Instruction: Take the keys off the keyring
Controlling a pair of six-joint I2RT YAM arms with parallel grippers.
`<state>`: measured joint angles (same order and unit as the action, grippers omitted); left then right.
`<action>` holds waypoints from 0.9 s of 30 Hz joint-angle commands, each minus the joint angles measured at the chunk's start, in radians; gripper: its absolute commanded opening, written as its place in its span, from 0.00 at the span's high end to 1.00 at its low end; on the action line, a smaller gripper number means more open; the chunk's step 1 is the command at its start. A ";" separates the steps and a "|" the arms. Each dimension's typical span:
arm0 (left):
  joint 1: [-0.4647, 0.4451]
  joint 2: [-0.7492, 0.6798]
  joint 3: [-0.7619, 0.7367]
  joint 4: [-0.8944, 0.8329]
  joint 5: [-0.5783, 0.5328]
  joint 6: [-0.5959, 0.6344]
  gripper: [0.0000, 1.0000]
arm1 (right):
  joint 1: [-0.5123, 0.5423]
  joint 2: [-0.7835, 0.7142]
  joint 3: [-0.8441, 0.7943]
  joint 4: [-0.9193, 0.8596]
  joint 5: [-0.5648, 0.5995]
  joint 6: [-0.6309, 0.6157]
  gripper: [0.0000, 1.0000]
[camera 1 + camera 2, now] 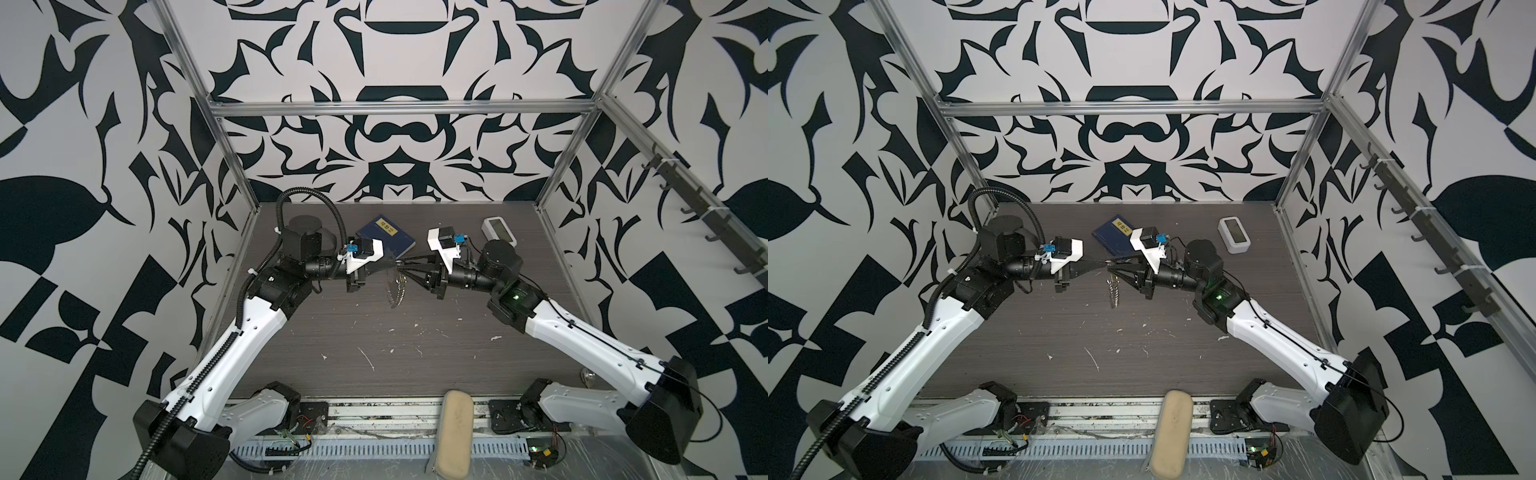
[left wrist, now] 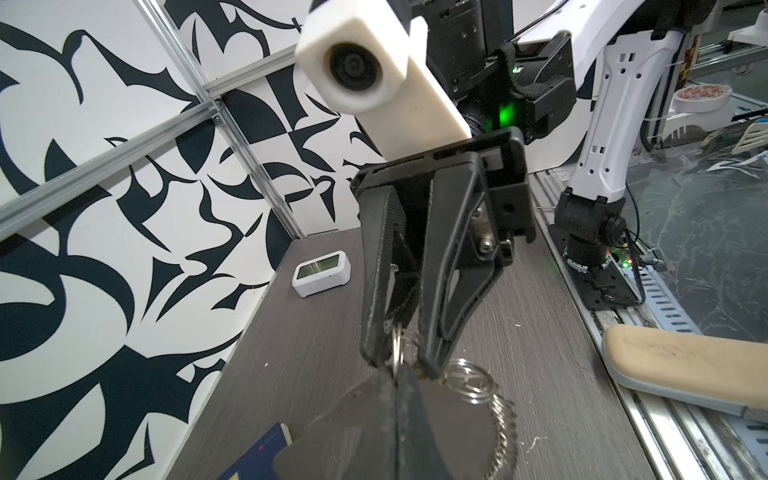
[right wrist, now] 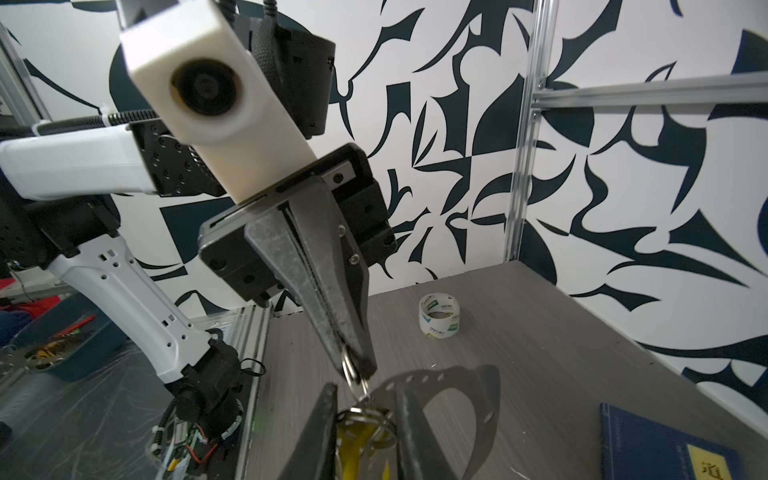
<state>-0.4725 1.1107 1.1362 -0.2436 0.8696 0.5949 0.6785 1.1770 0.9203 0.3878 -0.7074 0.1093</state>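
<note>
Reaching level toward each other, left gripper (image 3: 355,368) pinches the keyring (image 1: 1113,289); right gripper (image 2: 401,362) stands part shut around the keys (image 3: 353,440).

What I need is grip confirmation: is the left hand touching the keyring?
Touching: right wrist view shows the left hand pinching a silver ring of the keyring.

Blue book (image 1: 386,237), white display unit (image 1: 498,229) and tape roll (image 3: 439,316) rest on the grey table (image 1: 374,340). A beige pad (image 1: 453,432) crosses the front rail (image 1: 374,411).
</note>
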 commanded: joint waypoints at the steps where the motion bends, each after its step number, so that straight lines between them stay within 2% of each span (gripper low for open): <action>1: 0.003 -0.024 -0.006 0.033 0.013 -0.005 1.00 | 0.004 -0.029 0.018 -0.029 -0.010 -0.047 0.84; 4: 0.003 -0.026 -0.005 0.036 0.010 -0.005 1.00 | 0.004 -0.048 0.022 -0.074 -0.012 -0.090 0.64; 6: 0.003 -0.027 -0.003 0.035 0.011 -0.005 1.00 | 0.004 -0.061 0.017 -0.092 -0.017 -0.119 0.59; 10: 0.003 -0.025 0.002 0.031 0.011 -0.003 1.00 | 0.004 -0.072 0.030 -0.139 -0.032 -0.166 0.58; 16: 0.003 -0.022 0.004 0.030 0.012 -0.007 1.00 | 0.004 -0.055 0.058 -0.169 -0.072 -0.168 0.65; 27: 0.003 -0.029 0.008 0.020 0.032 0.005 1.00 | 0.004 -0.038 0.073 -0.199 -0.007 -0.211 0.58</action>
<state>-0.4725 1.1049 1.1362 -0.2359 0.8696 0.5919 0.6785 1.1320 0.9379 0.1764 -0.7280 -0.0799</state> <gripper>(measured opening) 0.042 0.416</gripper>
